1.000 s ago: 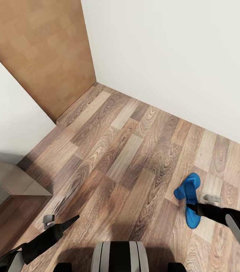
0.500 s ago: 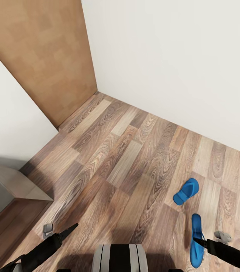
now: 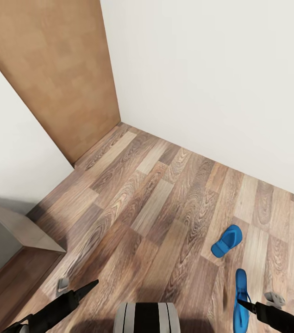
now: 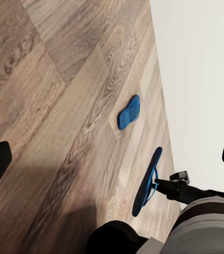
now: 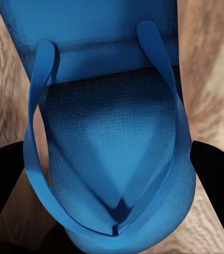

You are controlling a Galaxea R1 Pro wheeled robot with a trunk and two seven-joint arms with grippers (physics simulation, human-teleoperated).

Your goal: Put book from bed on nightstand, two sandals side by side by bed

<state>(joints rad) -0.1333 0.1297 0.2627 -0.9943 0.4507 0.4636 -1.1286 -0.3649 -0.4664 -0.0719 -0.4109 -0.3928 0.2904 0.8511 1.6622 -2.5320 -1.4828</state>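
Note:
One blue sandal point(image 3: 227, 241) point(image 4: 128, 112) lies flat on the wood-plank floor near the white wall. The other sandal point(image 3: 240, 298) point(image 4: 146, 182) point(image 5: 112, 153) hangs edge-on above the floor, closer to my base. My right gripper point(image 3: 245, 304) point(image 4: 162, 184) point(image 5: 112, 211) is shut on it, with a black finger on either side of its sole and straps. My left gripper point(image 3: 89, 286) point(image 4: 112, 159) is open and holds nothing, low over the floor at the left. The book and the nightstands are out of view.
A plain brown door point(image 3: 49, 69) stands at the back left beside the white wall point(image 3: 211, 69). A low grey-topped corner with a brown base point(image 3: 8, 231) juts in at the left; I cannot tell whether it is the bed. Open floor point(image 3: 151, 199) lies ahead.
My right gripper has drawn its sandal back toward my base, away from the other sandal it lay against. That sandal now lies alone. The view has shifted slightly.

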